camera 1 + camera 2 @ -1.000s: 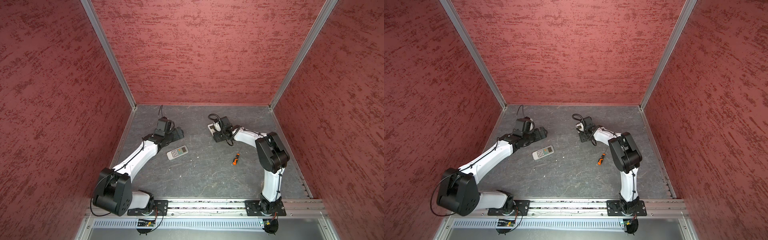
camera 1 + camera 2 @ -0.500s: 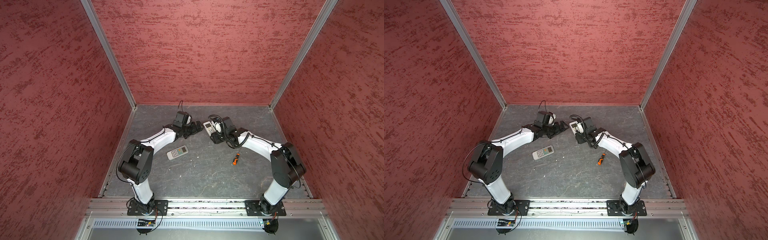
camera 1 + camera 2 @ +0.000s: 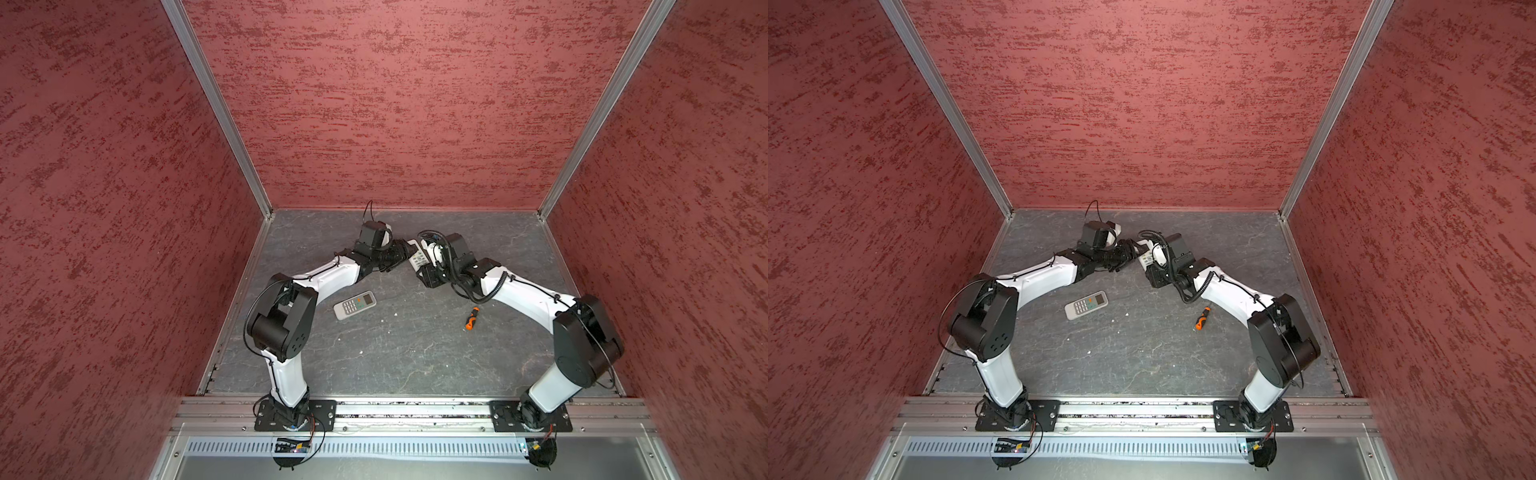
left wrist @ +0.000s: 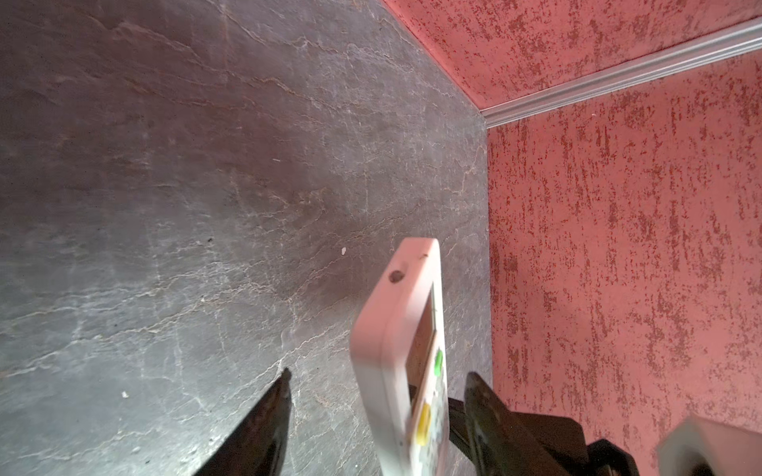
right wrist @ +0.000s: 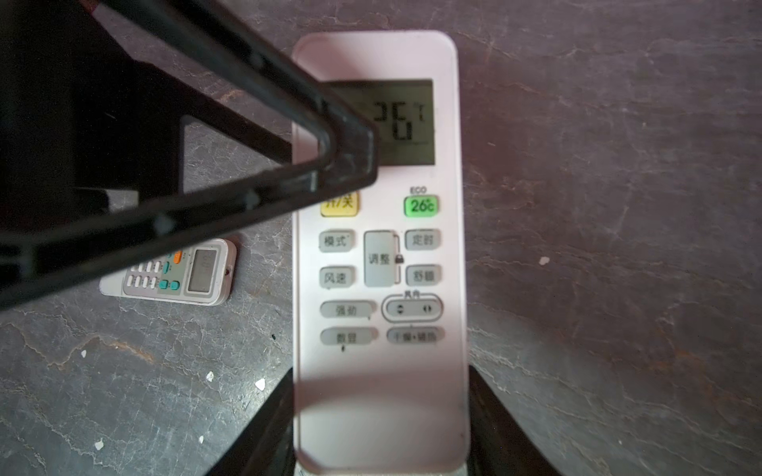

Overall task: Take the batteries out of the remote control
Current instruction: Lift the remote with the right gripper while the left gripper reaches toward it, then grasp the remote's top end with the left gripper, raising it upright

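Your right gripper (image 5: 379, 375) grips the lower end of a white remote control (image 5: 379, 268), lifted off the gray table (image 5: 618, 206). Your left gripper (image 4: 377, 373) stands open astride the remote's top end, with both fingers clear of it. The batteries are hidden from view.

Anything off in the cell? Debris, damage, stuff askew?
Only debris: small white flecks lie scattered on the table, several near the spare remote. They look like chips or crumbs; source unclear. The held remote looks intact, display lit; the screwdriver lies flat.
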Action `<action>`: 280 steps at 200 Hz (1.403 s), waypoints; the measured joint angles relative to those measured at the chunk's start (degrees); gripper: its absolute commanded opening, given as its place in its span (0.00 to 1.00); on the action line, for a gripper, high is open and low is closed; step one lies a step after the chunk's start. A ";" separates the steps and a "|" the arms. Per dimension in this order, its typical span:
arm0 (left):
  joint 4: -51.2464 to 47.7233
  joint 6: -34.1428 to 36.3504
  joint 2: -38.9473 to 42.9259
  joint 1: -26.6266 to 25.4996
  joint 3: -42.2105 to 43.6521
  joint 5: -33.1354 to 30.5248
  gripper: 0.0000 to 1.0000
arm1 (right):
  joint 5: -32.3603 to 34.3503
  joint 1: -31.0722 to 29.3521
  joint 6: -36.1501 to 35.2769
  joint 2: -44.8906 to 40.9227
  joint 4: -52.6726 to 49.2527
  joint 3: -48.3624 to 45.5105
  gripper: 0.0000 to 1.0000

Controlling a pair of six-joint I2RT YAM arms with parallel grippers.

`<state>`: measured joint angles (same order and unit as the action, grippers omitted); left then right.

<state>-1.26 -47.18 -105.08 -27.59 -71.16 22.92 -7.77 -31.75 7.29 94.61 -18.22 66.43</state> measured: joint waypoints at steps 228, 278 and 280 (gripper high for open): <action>5.66 -3.26 -1.73 1.03 -1.95 0.04 0.24 | -2.40 -0.09 1.75 0.00 2.60 0.02 0.26; 8.09 -4.02 -1.75 1.68 -1.75 1.36 0.16 | -2.84 -0.02 3.17 0.00 3.89 0.02 0.27; 8.15 -4.00 -1.75 1.73 -1.73 1.42 0.15 | -2.89 -0.02 3.23 0.00 3.98 0.02 0.27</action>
<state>6.90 -51.18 -106.83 -25.87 -72.88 24.34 -10.66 -31.77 10.52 94.61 -14.24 66.46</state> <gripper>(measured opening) 0.209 0.563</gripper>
